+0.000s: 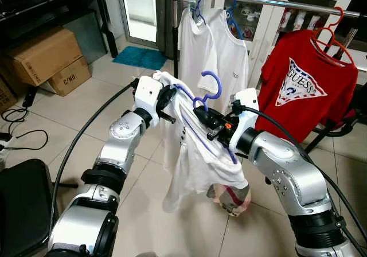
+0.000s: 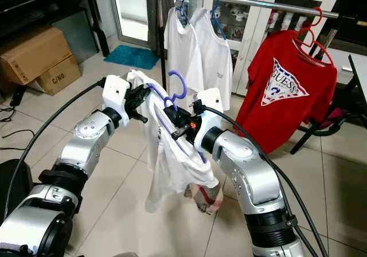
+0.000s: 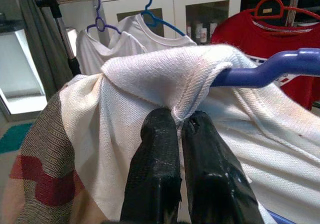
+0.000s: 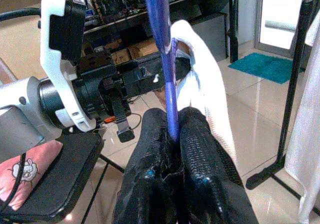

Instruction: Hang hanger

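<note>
A white shirt (image 1: 195, 159) with checked sleeves hangs on a purple hanger (image 1: 212, 88), held in the air between my arms. My left gripper (image 3: 180, 119) is shut on a fold of the shirt's shoulder, over the hanger's arm (image 3: 270, 71). My right gripper (image 4: 172, 116) is shut on the hanger's stem (image 4: 160, 29), just below the hook. The hook points up, well below and in front of the clothes rail (image 1: 258, 0). On the rail hang two white shirts (image 1: 212, 45) on blue hangers and a red shirt (image 1: 307, 85) on a red hanger.
Between the white shirts and the red shirt the rail has a bare stretch. Cardboard boxes (image 1: 46, 56) stand at the left, a black seat (image 1: 20, 205) at the near left, and a teal mat (image 1: 140, 56) lies by the door. Cables trail over the tiled floor.
</note>
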### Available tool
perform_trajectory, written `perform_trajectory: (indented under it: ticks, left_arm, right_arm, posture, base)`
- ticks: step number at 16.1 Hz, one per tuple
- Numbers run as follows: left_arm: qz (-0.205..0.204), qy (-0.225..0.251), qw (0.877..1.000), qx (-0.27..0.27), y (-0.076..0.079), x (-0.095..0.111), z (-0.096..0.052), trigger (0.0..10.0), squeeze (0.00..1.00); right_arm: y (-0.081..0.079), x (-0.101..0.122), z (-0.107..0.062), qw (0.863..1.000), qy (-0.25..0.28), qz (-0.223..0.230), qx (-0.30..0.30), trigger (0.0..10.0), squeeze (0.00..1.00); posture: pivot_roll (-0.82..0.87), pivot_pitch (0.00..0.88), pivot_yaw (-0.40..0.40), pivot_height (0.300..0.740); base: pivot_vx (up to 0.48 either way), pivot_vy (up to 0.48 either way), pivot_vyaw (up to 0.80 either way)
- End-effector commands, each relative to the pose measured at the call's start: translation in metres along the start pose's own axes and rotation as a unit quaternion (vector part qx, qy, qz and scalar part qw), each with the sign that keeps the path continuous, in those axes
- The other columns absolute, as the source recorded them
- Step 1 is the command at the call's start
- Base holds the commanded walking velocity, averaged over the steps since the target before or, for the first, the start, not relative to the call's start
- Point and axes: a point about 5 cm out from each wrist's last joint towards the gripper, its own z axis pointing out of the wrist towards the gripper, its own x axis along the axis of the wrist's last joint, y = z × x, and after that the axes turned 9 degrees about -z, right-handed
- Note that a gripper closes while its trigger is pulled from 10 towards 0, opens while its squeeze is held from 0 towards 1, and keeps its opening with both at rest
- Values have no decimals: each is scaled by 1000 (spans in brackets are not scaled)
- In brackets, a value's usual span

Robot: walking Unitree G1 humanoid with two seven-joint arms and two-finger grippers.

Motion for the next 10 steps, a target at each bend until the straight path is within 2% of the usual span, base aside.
perform_trajectory:
  ticks: [1, 4, 7, 10]
  left_arm:
    - [3, 13, 1000, 0, 0, 9, 4, 0, 0]
    - [21, 18, 1000, -13, 3, 13, 0, 0, 0]
    - [27, 16, 999, -14, 7, 13, -10, 0, 0]
    - [30, 8, 999, 10, 0, 11, -12, 0, 0]
  right_arm:
    - [1, 11, 1, 1000, 20, -9, 2, 10000, 0]
    - [5, 2, 2, 1000, -15, -19, -19, 10000, 0]
    - [22, -17, -1, 993, -87, -22, -81, 10000, 0]
    - [20, -21, -2, 991, -105, -27, -73, 10000, 0]
  posture:
    - [-57, 0, 44, 740]
    - [-57, 0, 44, 740]
    - [-46, 0, 39, 740]
    - [-44, 0, 31, 740]
  base:
    - [0, 0, 0]
    - [0, 0, 0]
    - [0, 0, 0]
    - [0, 0, 0]
